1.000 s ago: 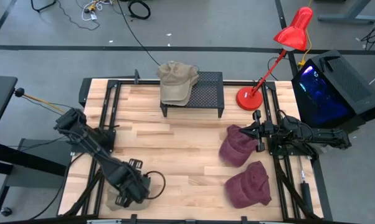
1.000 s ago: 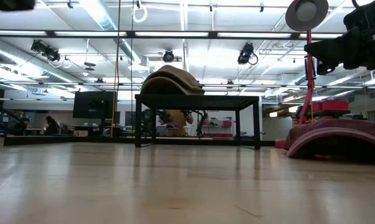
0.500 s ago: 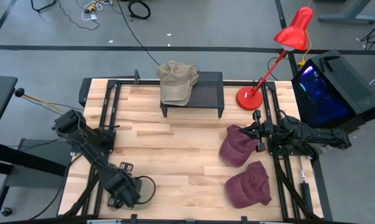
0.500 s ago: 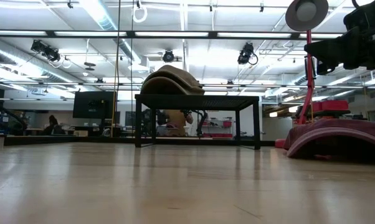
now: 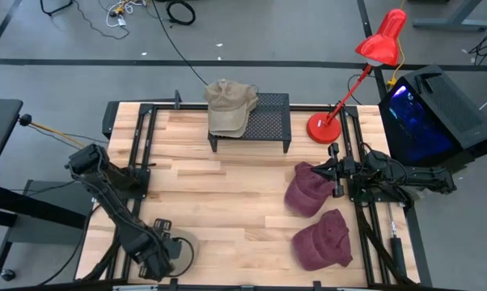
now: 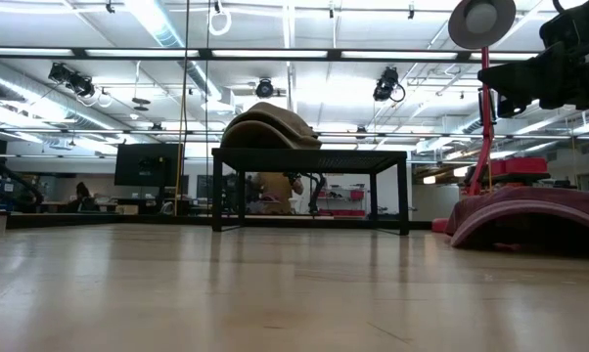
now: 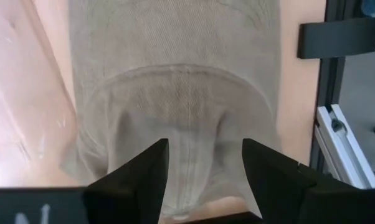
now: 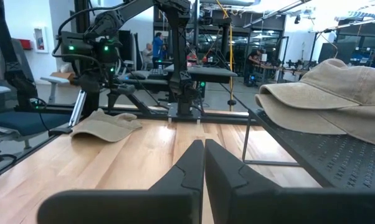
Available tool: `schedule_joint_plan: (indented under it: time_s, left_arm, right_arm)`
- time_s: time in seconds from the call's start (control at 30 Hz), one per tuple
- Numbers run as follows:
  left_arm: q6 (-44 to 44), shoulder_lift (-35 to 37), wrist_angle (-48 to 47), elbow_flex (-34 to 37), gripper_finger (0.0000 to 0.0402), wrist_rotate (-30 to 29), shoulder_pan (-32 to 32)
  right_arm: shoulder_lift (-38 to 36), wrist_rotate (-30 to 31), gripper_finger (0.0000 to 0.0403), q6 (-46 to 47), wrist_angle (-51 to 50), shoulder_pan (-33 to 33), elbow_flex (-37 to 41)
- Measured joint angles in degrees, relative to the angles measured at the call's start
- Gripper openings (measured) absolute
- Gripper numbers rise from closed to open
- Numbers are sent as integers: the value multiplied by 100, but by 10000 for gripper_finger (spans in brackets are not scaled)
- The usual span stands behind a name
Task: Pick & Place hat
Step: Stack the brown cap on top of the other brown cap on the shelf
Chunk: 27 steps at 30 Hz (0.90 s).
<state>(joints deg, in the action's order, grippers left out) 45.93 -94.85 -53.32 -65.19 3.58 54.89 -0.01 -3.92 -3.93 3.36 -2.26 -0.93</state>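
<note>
While partly open, left hand [image 7: 205,163] astride tan hat [image 7: 175,93] (seemingly flat on table [image 5: 227,202]), fingers [image 7: 271,168] flanking its crown.

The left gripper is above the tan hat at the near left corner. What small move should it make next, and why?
Probably lower a little and close. The left gripper is open, its fingers on either side of a fold of the tan hat, which lies flat on the table, not yet gripped.

No legible text, labels, brands or numbers on anything in these views.
</note>
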Motion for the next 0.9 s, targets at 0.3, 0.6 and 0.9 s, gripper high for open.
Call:
schedule_joint_plan:
  time_s: [0.3, 0.6, 0.9]
  left_arm:
    - [134, 0, 43, 215, 211, -203, 103]
    - [254, -2, 444, 572, 211, -140, 51]
    - [294, -2, 768, 754, 189, -65, 46]
  right_arm:
    - [0, 0, 16, 1, 0, 0, 0]
    - [0, 0, 16, 1, 0, 0, -2]
    - [0, 0, 16, -1, 0, 0, 0]
